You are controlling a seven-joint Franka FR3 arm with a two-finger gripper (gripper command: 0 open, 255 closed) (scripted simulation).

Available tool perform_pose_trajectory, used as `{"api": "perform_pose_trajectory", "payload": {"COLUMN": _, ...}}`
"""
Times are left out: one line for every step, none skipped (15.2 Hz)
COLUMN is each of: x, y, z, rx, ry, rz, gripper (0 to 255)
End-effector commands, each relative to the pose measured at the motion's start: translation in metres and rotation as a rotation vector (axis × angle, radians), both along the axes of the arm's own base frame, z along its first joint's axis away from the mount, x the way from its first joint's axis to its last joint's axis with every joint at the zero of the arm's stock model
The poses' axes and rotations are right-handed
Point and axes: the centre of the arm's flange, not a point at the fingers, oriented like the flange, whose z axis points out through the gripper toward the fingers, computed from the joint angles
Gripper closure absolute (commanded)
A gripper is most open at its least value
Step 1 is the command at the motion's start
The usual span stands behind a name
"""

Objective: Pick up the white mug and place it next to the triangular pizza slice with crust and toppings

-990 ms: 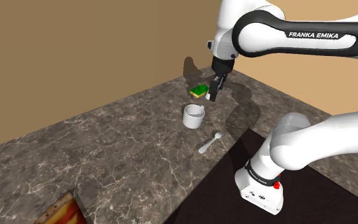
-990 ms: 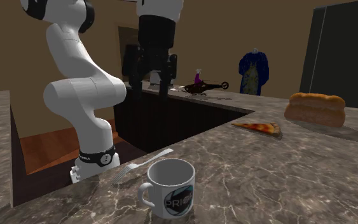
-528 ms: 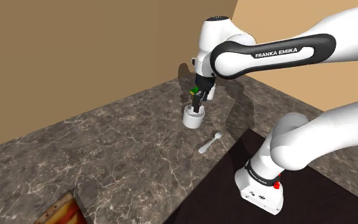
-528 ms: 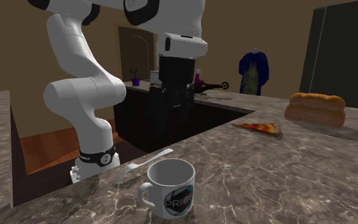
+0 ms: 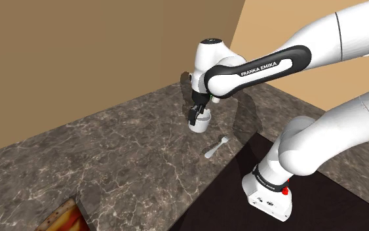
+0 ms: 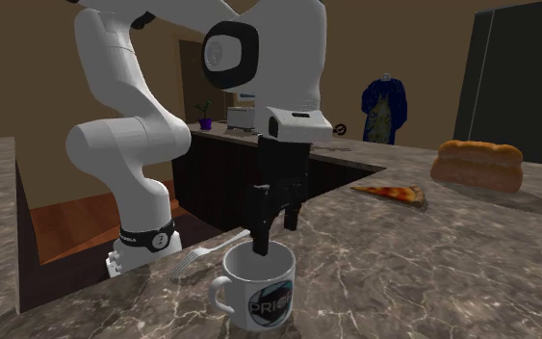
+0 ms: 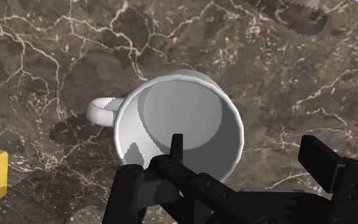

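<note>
The gripper is open wide, with one finger down inside the white mug and one outside it.

Arm stretched forward; tool pointing down, fingers parted.

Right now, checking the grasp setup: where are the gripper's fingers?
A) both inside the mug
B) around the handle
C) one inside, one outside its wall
C: one finger of the gripper dips into the white mug, and the other stands outside its wall.
</note>
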Motion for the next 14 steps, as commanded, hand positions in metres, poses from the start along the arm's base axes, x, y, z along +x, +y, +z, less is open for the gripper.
{"api": "perform_pose_trajectory", "payload": {"x": 0.0, "y": 0.0, "z": -0.011, "rx": 0.0, "ry": -0.001, "rz": 0.0, "gripper": 0}}
{"api": "perform_pose_trajectory", "payload": {"x": 0.0, "y": 0.0, "z": -0.016, "rx": 0.0, "ry": -0.001, "rz": 0.0, "gripper": 0}}
{"api": "perform_pose_trajectory", "payload": {"x": 0.0, "y": 0.0, "z": -0.025, "rx": 0.0, "ry": -0.001, "rz": 0.0, "gripper": 0}}
{"api": "perform_pose_trajectory", "payload": {"x": 0.0, "y": 0.0, "z": -0.025, "rx": 0.0, "ry": -0.001, "rz": 0.0, "gripper": 0}}
{"api": "perform_pose_trajectory", "payload": {"x": 0.0, "y": 0.0, "z": -0.025, "rx": 0.0, "ry": -0.001, "rz": 0.0, "gripper": 0}}
{"api": "perform_pose_trajectory", "payload": {"x": 0.0, "y": 0.0, "z": -0.025, "rx": 0.0, "ry": -0.001, "rz": 0.0, "gripper": 0}}
{"api": "perform_pose_trajectory", "payload": {"x": 0.0, "y": 0.0, "z": -0.025, "rx": 0.0, "ry": -0.001, "rz": 0.0, "gripper": 0}}
{"api": "perform_pose_trajectory", "payload": {"x": 0.0, "y": 0.0, "z": -0.025, "rx": 0.0, "ry": -0.001, "rz": 0.0, "gripper": 0}}
{"api": "perform_pose_trajectory", "payload": {"x": 0.0, "y": 0.0, "z": -0.025, "rx": 0.0, "ry": -0.001, "rz": 0.0, "gripper": 0}}
{"api": "perform_pose_trajectory", "payload": {"x": 0.0, "y": 0.0, "z": -0.025, "rx": 0.0, "ry": -0.001, "rz": 0.0, "gripper": 0}}
{"api": "perform_pose_trajectory", "payload": {"x": 0.0, "y": 0.0, "z": -0.025, "rx": 0.0, "ry": -0.001, "rz": 0.0, "gripper": 0}}
{"api": "perform_pose_trajectory", "payload": {"x": 0.0, "y": 0.0, "z": -0.025, "rx": 0.0, "ry": -0.001, "rz": 0.0, "gripper": 255}}
{"api": "perform_pose_trajectory", "payload": {"x": 0.0, "y": 0.0, "z": -0.025, "rx": 0.0, "ry": -0.001, "rz": 0.0, "gripper": 255}}
{"api": "perform_pose_trajectory", "payload": {"x": 0.0, "y": 0.0, "z": -0.025, "rx": 0.0, "ry": -0.001, "rz": 0.0, "gripper": 255}}
